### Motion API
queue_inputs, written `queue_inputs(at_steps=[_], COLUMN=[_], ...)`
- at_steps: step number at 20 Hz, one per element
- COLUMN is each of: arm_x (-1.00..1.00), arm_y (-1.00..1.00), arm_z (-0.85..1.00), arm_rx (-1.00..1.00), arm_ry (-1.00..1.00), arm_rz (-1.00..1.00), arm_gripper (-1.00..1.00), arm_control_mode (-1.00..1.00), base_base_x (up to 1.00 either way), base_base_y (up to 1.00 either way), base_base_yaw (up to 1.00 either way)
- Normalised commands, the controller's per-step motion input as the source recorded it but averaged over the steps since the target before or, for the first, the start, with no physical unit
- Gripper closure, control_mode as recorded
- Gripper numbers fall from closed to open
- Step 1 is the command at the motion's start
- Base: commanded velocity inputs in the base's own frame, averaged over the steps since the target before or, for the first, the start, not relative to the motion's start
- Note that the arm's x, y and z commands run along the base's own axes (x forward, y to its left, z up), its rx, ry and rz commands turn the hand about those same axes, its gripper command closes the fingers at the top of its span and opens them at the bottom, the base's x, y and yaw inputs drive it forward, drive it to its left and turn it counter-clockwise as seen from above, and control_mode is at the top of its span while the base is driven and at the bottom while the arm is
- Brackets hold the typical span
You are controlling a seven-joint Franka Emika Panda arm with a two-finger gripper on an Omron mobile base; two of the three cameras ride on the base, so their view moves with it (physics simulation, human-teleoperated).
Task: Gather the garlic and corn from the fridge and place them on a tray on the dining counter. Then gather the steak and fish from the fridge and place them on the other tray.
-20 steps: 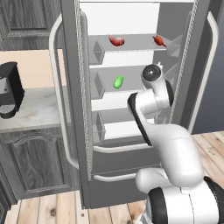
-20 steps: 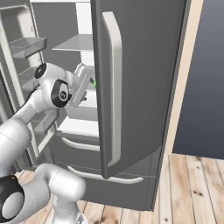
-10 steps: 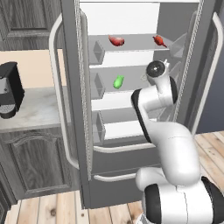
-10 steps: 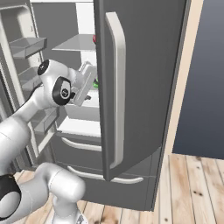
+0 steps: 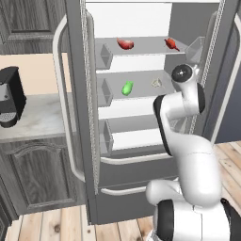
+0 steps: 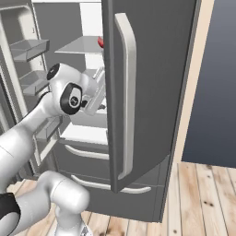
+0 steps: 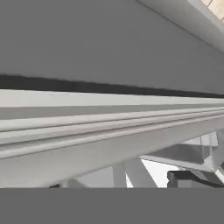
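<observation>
Nearest, the arm [image 5: 188,155] rises in front of the fridge [image 5: 75,117] and bends in at the height of the middle shelf [image 5: 141,98], its wrist close to the right door [image 6: 152,92]; the hand is tucked just inside that door's edge. From the hand's own camera the fingers [image 7: 180,178] show as dark tips set far apart with nothing between them, so I read them as open and empty; close ahead of them run grey bands, rails or a door edge (too near to tell which).

Further in, the garlic [image 5: 156,83] sits on the middle shelf toward its right end, near the wrist in the left base view but apart from it; it lies to the arm's left and deeper into the fridge. It is a small round-ish bulb with no long axis worth aligning to, so the coming reach seems to turn mainly on swinging the hand left and inward over the shelf's front edge.

Beyond it along the same shelf, toward the middle, lies the corn [image 5: 127,88], well apart from the garlic; its long axis slants, the near end lower-left and the far end pointing up-right in that view, roughly toward the shelf's back right corner.

Farthest and higher, the steak [image 5: 124,44] rests on the top shelf [image 5: 141,52], left of a second red piece [image 5: 172,44] near that shelf's right end.
</observation>
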Motion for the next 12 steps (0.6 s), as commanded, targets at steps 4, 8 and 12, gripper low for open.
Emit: queue_inputs(at_steps=[4,8,12], arm_x=[-0.05,-0.05,-0.38], arm_y=[-0.85,-0.83,-1.0], arm_z=[-0.16,-0.1,-0.01], arm_rx=[0.0,0.0,0.01], arm_ry=[0.0,-0.01,-0.02], arm_rz=[-0.24,-0.25,-0.28], arm_gripper=[-1.0,-1.0,-1.0], arm_control_mode=[-1.0,-1.0,-1.0], base_base_x=[0.0,0.0,0.0], base_base_y=[0.0,0.0,0.0], base_base_yaw=[0.0,0.0,0.0])
